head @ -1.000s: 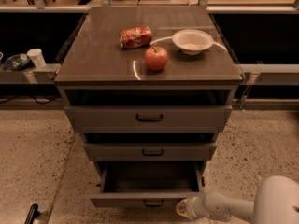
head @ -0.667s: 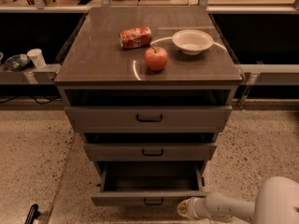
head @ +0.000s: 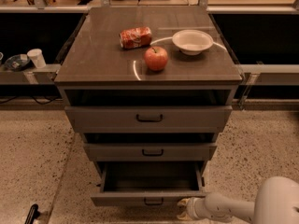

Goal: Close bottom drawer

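The bottom drawer (head: pixel 149 197) is the lowest of the cabinet's three and stands pulled out, its dark inside showing. It has a flat grey-brown front with a small dark centre handle (head: pixel 153 201). My gripper (head: pixel 183 210) is at the end of the white arm that comes in from the lower right. It sits low, just right of the handle and against or just in front of the drawer front's right part.
The middle drawer (head: pixel 150 151) and the top drawer (head: pixel 148 118) are also a little open above. On the cabinet top lie a red apple (head: pixel 156 58), a crushed red can (head: pixel 136 37) and a white bowl (head: pixel 192 41). A cup (head: pixel 35 58) stands on the left shelf.
The gripper has opened, staying nearly in place. The drawer looks as far out as before.
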`<state>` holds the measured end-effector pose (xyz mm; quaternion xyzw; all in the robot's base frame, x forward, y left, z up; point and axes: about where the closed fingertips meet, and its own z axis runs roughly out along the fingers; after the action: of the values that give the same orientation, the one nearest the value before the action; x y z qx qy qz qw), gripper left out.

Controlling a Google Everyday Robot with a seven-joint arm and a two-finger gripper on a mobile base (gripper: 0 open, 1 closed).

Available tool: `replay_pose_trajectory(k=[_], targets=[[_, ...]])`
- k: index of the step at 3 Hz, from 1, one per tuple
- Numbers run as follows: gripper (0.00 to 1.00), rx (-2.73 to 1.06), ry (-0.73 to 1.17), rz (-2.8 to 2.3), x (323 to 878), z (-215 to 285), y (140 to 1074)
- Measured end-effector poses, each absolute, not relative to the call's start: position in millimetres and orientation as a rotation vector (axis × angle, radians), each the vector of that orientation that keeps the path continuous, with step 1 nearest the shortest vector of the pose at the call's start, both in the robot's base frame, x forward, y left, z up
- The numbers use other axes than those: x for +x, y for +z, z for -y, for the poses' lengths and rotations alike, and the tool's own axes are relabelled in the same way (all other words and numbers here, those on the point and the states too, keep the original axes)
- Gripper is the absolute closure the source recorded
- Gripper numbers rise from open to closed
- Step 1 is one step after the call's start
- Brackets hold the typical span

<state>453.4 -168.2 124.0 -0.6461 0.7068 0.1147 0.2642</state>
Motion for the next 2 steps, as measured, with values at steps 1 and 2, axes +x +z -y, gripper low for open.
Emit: replay_pose_trajectory(k=[1,2], targets=[[0.01,-1.746,0.31,-1.91,453.4,168.2,123.9],[0.0,-1.746,0.31,-1.91,453.4,168.2,123.9]])
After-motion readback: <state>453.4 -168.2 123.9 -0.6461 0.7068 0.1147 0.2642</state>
